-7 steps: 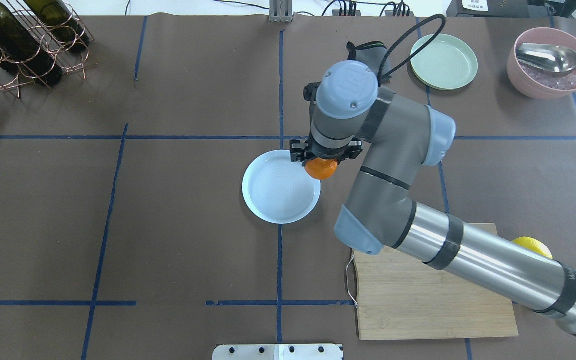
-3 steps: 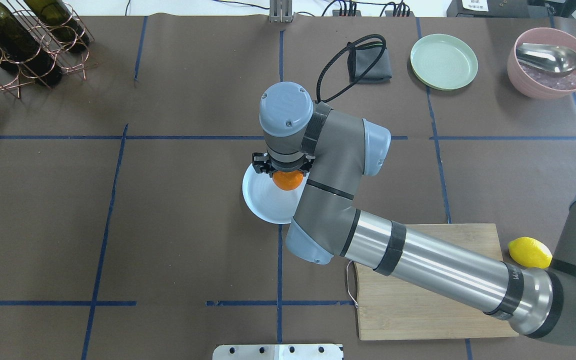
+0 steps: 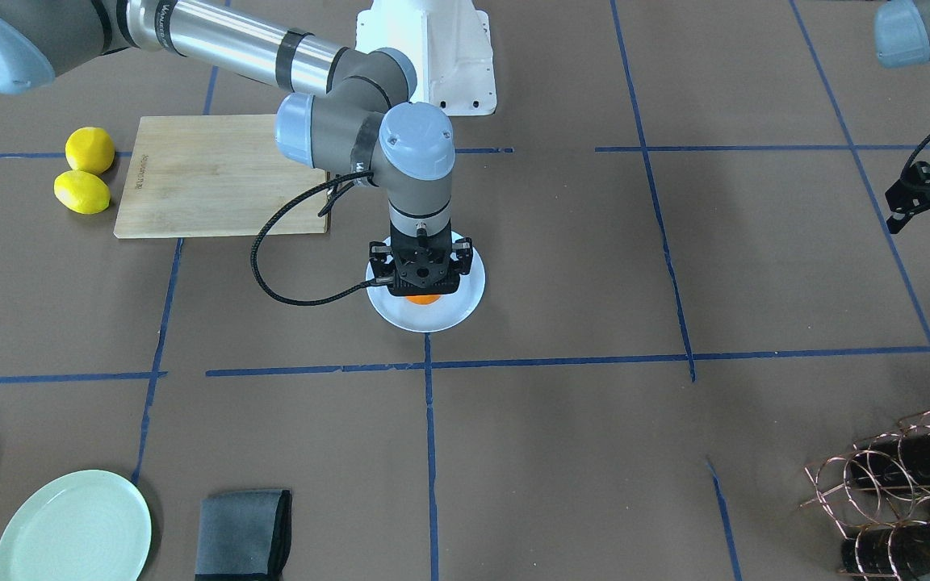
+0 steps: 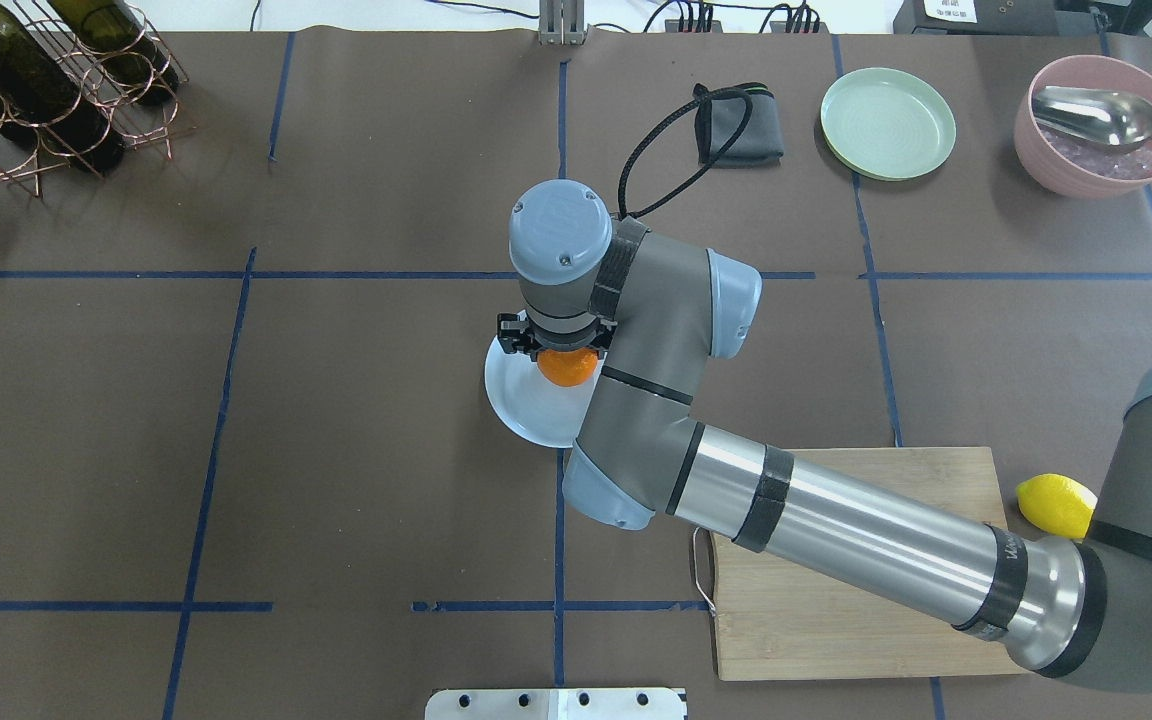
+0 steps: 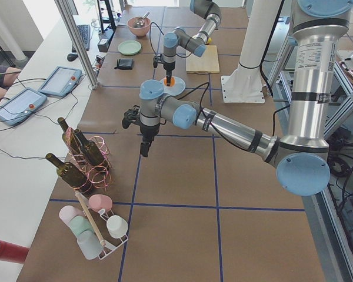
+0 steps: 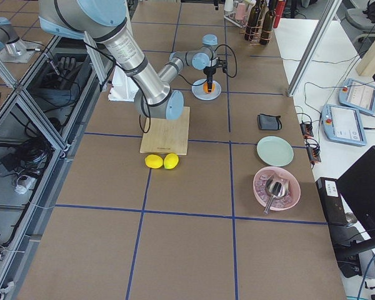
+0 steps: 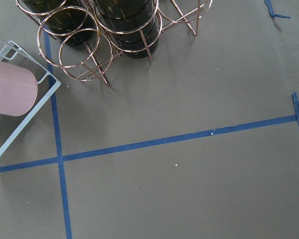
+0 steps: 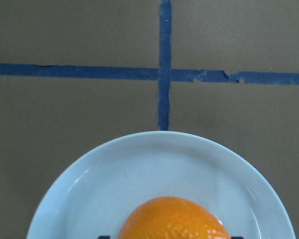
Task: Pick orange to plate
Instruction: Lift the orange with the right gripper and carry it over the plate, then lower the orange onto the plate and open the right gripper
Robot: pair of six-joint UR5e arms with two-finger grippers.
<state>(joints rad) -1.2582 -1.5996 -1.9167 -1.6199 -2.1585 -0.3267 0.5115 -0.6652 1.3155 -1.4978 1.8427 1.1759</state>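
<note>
You'll find the orange (image 4: 567, 368) at the middle of the overhead view, over the middle of the white plate (image 4: 516, 402), inside the rim. Whether it touches the plate you can't tell. The right gripper (image 3: 423, 286) points straight down with its jaws clamped on the orange (the right wrist view shows a dark fingertip at each side of the fruit, at the bottom edge).

Lower right of the plate lies a wooden board (image 4: 866, 630), with a lemon (image 4: 1054, 503) just beside its right edge. A grey cloth (image 4: 741, 128) and a green plate (image 4: 888, 123) sit along the top.

The left gripper (image 5: 145, 138) hangs above bare table near the bottle rack (image 5: 85, 154). Its jaws stand wide open.
</note>
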